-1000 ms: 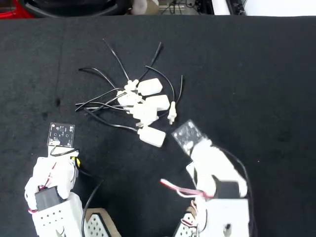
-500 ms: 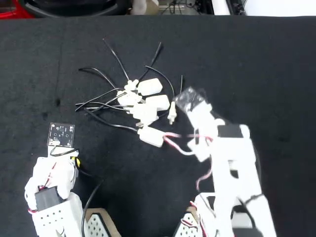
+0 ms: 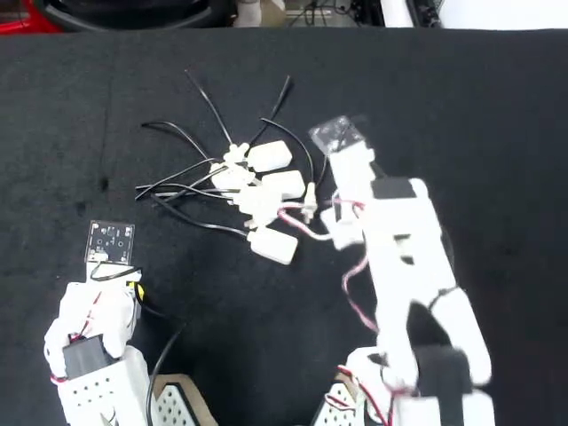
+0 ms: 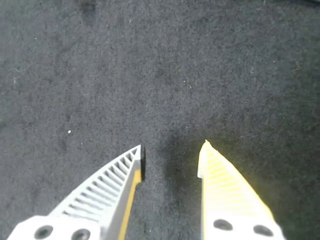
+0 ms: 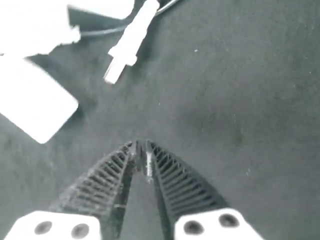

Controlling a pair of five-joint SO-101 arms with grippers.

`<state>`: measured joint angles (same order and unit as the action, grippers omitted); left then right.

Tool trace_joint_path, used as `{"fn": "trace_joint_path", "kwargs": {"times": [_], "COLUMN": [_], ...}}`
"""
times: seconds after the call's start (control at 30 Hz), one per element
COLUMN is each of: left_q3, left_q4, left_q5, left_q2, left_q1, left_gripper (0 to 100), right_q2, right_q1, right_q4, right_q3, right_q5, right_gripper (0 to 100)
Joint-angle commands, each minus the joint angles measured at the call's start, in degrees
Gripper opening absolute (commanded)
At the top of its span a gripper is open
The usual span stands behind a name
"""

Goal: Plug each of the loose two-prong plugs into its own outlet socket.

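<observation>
Several white outlet blocks (image 3: pixel 269 156) and small two-prong plugs on black cords lie tangled in a pile at the table's middle. One loose plug (image 3: pixel 310 202) lies at the pile's right edge, and one outlet block (image 3: pixel 272 245) sits nearest the front. My right gripper (image 3: pixel 337 138) is stretched out just right of the pile, shut with nothing held. In the right wrist view its closed tips (image 5: pixel 141 150) hover short of that plug (image 5: pixel 127 42) and an outlet block (image 5: pixel 35 105). My left gripper (image 3: pixel 119 281) rests at the front left, open (image 4: pixel 170 155) over bare cloth.
Black cloth (image 3: pixel 497 133) covers the whole table, with free room to the right and at the far left. Arm bases and a tan plate (image 3: pixel 173 399) sit at the front edge. Clutter lies beyond the far edge (image 3: pixel 293 25).
My right arm has stretched forward from the front of the table to beside the pile's right edge. The left arm and the pile have not moved.
</observation>
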<state>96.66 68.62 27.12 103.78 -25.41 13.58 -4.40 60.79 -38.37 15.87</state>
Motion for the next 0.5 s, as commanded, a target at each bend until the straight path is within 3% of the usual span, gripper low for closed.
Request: {"fn": "trace_joint_path", "kwargs": {"times": [0.0,0.33,0.47], "left_q3": [0.7,0.7,0.7], "left_q4": [-1.1,-1.1,-1.1], "left_q5": [0.0,0.0,0.0], "left_q2": [0.3,0.3,0.3], "left_q1": [0.4,0.4,0.4], "left_gripper": [19,19,19], "right_q2": [-2.1,-2.9,-2.5], "right_q1": [-0.5,-0.6,-0.9], "right_q4": [-2.3,-1.1,-0.9], "right_q3": [3.1,4.0,4.2], "right_q5": [-2.5,-2.3,-2.1], "right_gripper": [1.6,1.8,10.2]}}
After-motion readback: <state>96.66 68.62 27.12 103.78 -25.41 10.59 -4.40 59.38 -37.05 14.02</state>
